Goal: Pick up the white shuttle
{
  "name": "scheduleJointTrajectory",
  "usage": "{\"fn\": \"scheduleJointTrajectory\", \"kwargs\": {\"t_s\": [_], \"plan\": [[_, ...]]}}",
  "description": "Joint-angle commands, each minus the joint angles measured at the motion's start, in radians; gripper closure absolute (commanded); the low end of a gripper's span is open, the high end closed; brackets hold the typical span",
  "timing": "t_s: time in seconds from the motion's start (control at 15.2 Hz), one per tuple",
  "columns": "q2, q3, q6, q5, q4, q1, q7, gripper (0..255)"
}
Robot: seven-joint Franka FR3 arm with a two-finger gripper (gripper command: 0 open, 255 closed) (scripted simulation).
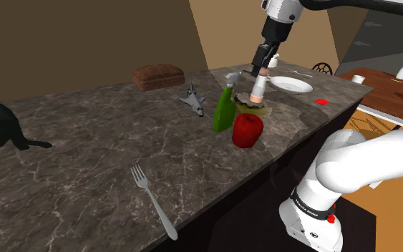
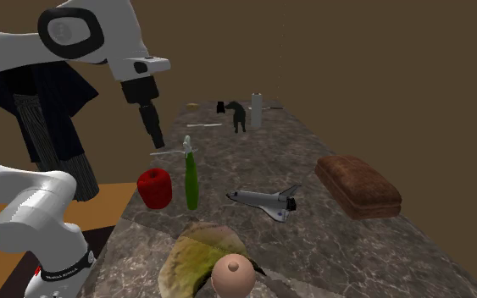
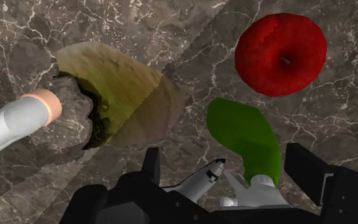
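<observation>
Dark marble countertop (image 1: 85, 143), brown wall (image 1: 85, 36) behind. White shuttle (image 1: 192, 100) lies flat on the countertop, at 10 o'clock of the green bottle (image 1: 223, 111) in the shoulder view. Gripper (image 1: 255, 70) raised at 1 o'clock of the bottle, fingers apart, clasping nothing.

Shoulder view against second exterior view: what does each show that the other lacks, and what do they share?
Shoulder view, not the other: a white plate and a small red square on the marble counter, with a wooden table beyond. Second exterior view, not the other: a white cylinder standing at the counter's far end. Both: the white shuttle, green spray bottle, red apple, brown loaf, and the hand above the counter.
</observation>
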Motion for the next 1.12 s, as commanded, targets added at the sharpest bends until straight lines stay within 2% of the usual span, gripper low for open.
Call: {"fn": "scheduleJointTrajectory", "kwargs": {"t_s": [0.0, 0.53, 1.06], "plan": [[0.000, 0.000, 0.000, 0.000, 0.000, 0.000, 0.000, 0], [0.300, 0.025, 0.147, 0.067, 0.090, -0.044, 0.187, 0], [0.614, 0.025, 0.244, 0.127, 0.254, -0.075, 0.345, 0]]}}
